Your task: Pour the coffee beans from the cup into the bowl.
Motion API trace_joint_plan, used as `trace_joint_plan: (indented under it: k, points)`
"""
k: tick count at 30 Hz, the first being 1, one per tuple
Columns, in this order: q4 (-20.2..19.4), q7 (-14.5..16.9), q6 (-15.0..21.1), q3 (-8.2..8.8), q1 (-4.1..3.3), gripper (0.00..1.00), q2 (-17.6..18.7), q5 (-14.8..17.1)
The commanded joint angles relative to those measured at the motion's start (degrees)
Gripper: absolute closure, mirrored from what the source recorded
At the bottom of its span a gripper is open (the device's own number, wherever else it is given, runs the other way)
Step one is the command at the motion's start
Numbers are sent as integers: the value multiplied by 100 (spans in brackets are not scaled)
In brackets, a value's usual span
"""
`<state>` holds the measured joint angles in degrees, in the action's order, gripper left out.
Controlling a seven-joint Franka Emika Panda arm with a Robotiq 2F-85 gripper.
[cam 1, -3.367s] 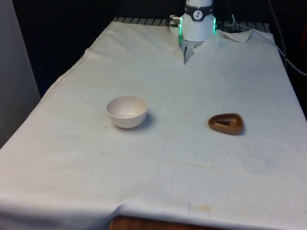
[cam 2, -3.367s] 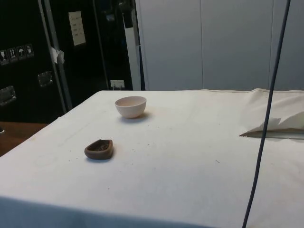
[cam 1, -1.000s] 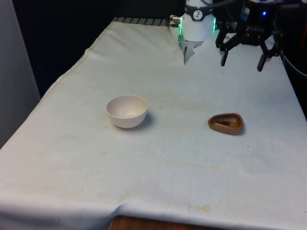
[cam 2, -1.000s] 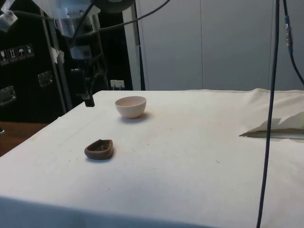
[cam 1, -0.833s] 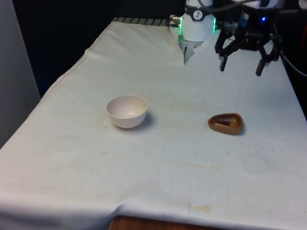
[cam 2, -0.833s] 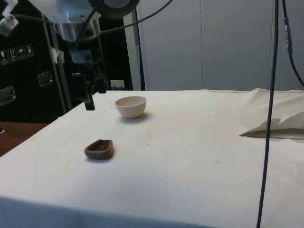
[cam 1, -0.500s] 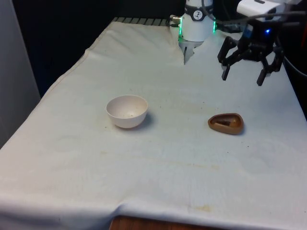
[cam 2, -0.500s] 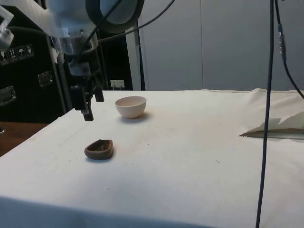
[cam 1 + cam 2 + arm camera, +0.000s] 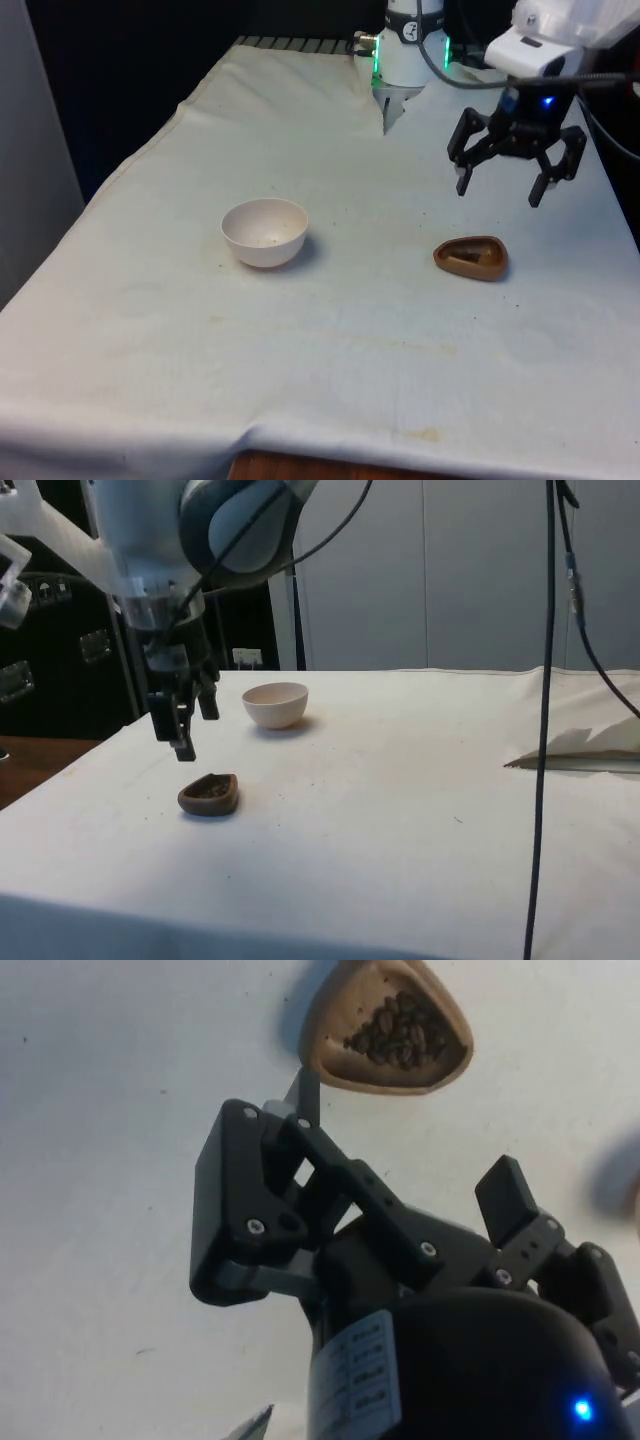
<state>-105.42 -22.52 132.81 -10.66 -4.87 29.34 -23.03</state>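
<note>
The front view looks down the length of the white cloth (image 9: 330, 340) from the table's near end, set high and tilted down, far enough back to take in both long edges. The side view sits at one long edge, raised above the tabletop and tilted down, facing across it. Both take in the white bowl (image 9: 264, 232), the brown cup (image 9: 471, 257) and the gripper (image 9: 502, 190); the cup on the front view's right lies nearest the side camera (image 9: 209, 794), the bowl (image 9: 275, 704) farther off. The wrist view looks steeply down past the gripper (image 9: 405, 1165) from close above the cloth, onto the same cup (image 9: 387, 1028) of coffee beans (image 9: 400, 1032).
</note>
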Motion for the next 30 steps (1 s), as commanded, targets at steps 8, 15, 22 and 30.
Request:
trace_joint_plan:
  k: [8,15,22,30]
  points:
    - [57,-149,235,40,-23,0,281,-57]
    - [46,-218,315,-6,0,0,390,-97]
    - [160,-584,372,-57,-109,0,607,-378]
    - [264,-762,355,-126,-115,0,756,-544]
